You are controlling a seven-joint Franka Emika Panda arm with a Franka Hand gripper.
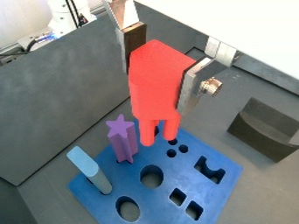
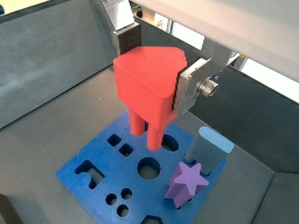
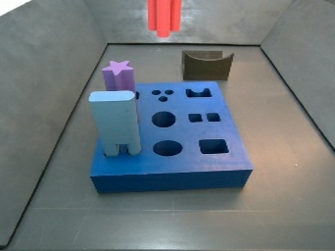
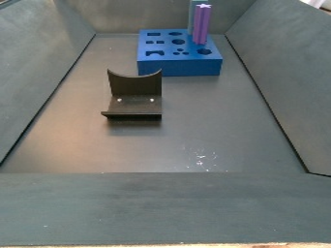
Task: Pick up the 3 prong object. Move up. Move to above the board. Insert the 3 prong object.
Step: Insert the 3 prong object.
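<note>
There is 1 red peg [image 1: 156, 87], 1 blue board [image 3: 177, 137], 1 purple star-topped peg [image 1: 121, 137], 1 tall light-blue block [image 3: 114, 123] and 1 dark brown curved piece [image 3: 207, 65] in the grey-walled bin. The claw [image 1: 163, 83] hangs up in the air over the board, and in both wrist views its flat silver fingers [image 2: 198, 77] are clenched against the sides of the red peg's wide top, so it is gripping that peg and nothing else. The red peg is bright red and upright, a broad blocky head with narrower prongs pointing down; I can make out 2 of them clearly in a wrist view [image 2: 149, 87], the rest hidden behind. It is lifted clear of the board, prongs hanging above the holes near the star peg, not touching the surface. In a side view only its lower part [image 3: 165, 17] shows, at the top edge above the far wall. The board lies flat on the table [image 4: 195, 126] with round, square and odd-shaped holes in its top; the purple peg and the light-blue block both stand upright in it along 1 edge. The brown curved piece sits on the table, apart from the board.
</note>
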